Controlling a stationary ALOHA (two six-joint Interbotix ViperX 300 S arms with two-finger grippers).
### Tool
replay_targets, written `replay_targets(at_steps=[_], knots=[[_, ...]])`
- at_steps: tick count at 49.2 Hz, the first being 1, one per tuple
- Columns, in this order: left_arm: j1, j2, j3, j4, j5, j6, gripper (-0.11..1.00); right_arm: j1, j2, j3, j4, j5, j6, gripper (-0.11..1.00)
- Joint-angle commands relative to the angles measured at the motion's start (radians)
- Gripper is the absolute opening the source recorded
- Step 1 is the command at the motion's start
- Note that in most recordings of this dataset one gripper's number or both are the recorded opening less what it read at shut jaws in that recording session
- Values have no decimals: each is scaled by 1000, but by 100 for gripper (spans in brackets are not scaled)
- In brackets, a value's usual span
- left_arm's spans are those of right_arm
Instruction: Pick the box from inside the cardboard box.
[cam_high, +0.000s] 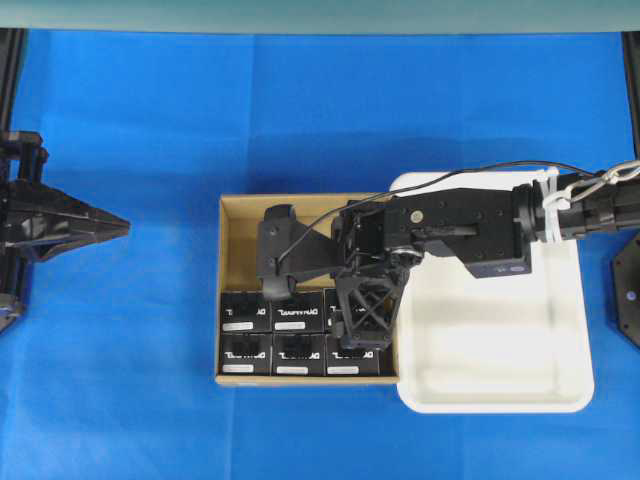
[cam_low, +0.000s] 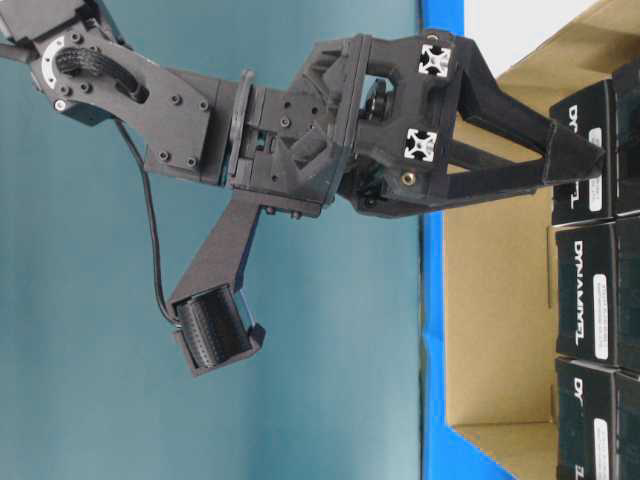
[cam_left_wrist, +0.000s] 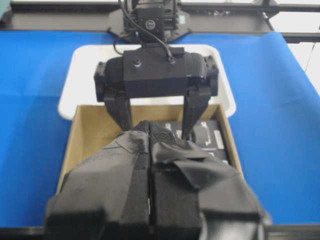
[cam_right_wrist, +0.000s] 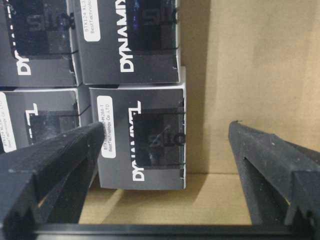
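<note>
Six small black boxes lie packed in two rows of three along one side of the cardboard box (cam_high: 240, 215), whose other half shows bare brown floor. The carton sits on the blue desk (cam_high: 130, 400) with a white tray (cam_high: 500, 370) touching its right wall in the overhead view.

The right gripper (cam_high: 318, 296) reaches in from the tray side and hangs over the carton, its jaws spread as wide as they go and holding nothing. In the right wrist view the two dark fingers (cam_right_wrist: 50, 165) stand far apart: one lies over the edge of the nearest box (cam_right_wrist: 142, 137), the other over bare cardboard beside it, so that box sits between them, closer to one finger. It is the corner box of the group, with open floor on two of its sides, and its white label and lettering face up. Whether a fingertip actually touches the box cannot be told from that view. In the table-level view one fingertip (cam_low: 575, 155) is right at the upper edge of a box's face; contact is uncertain there too.

The left gripper (cam_high: 118, 228) rests at the left of the desk, well apart from the carton, its fingers pressed together with no gap and nothing between them.
</note>
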Motion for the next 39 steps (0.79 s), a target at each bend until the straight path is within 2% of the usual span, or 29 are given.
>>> replay_targets(at_steps=[1, 15, 39], knots=[[0, 8, -28, 3, -5, -2, -7, -11, 6, -5, -8, 0, -2, 99], [0, 8, -26, 2, -5, -2, -7, -40, 6, -6, -26, 0, -9, 99], [0, 6, -28, 2, -5, -2, -7, -106, 26, -9, -26, 0, -60, 99]])
